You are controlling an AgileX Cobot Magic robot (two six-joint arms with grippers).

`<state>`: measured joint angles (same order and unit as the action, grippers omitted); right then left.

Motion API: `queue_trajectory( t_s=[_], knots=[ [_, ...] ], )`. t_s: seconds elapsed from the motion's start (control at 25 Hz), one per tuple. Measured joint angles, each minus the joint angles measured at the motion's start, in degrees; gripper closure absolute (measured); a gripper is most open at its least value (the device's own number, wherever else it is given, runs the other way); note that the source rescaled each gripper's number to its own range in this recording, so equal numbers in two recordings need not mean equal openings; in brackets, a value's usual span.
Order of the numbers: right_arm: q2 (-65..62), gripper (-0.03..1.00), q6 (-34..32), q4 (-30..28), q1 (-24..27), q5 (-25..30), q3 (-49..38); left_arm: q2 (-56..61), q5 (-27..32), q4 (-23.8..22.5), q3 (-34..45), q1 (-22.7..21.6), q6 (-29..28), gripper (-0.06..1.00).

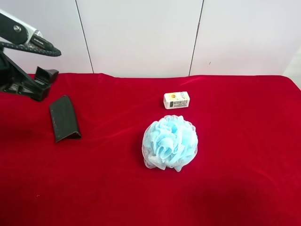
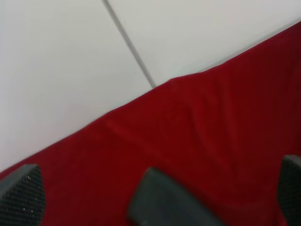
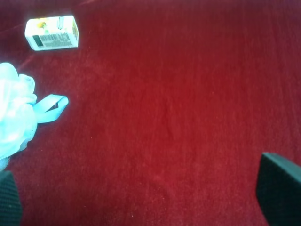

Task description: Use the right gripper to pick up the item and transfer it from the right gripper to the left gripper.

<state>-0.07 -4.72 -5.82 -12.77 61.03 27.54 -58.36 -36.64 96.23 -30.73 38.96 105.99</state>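
**Dark case lies free at the left of the counter**

Nearest us in the exterior high view sits the blue mesh puff [image 1: 170, 142] at lower centre of the red counter [image 1: 244, 155], with a small white box [image 1: 176, 100] just above it. The item [image 1: 64, 117] lies flat at centre left, touched by nothing. Above it, at upper left, we see the left gripper [image 1: 45, 75], its fingers [image 2: 21, 197] spread wide and empty. The right gripper [image 3: 141, 200] shows fingers [image 3: 280, 193] apart, holding nothing.

Matt leathery case [image 1: 64, 118], velvety red cloth [image 1: 235, 165]
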Motion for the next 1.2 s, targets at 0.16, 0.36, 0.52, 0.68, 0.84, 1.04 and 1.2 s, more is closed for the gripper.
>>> queue_trajectory(
  t_s=[0.16,0.36,0.52,0.68,0.84,1.04,1.2],
  knots=[
    [0.0,-0.02,0.0,0.0,0.0,0.0,0.0,0.0,5.5,-9.6,0.5,0.0,-12.0,-0.04],
    [0.0,-0.02,0.0,0.0,0.0,0.0,0.0,0.0,14.8,-25.6,0.5,-1.9,-31.2,-0.04],
    [0.0,-0.02,0.0,0.0,0.0,0.0,0.0,0.0,26.9,-40.8,0.5,-10.0,-51.1,-0.04],
    [0.0,-0.02,0.0,0.0,0.0,0.0,0.0,0.0,36.6,-54.7,0.5,-19.9,-67.7,-0.04],
    [0.0,-0.02,0.0,0.0,0.0,0.0,0.0,0.1,44.6,-65.9,0.5,-28.8,-81.0,-0.04],
    [0.0,-0.02,0.0,0.0,0.0,0.0,0.0,1.6,51.4,-74.1,0.5,-34.9,-92.4,-0.04],
    [0.0,-0.02,0.0,0.0,0.0,0.0,0.0,8.0,56.3,-76.2,0.5,-35.6,-93.6,-0.04]
  ],
)
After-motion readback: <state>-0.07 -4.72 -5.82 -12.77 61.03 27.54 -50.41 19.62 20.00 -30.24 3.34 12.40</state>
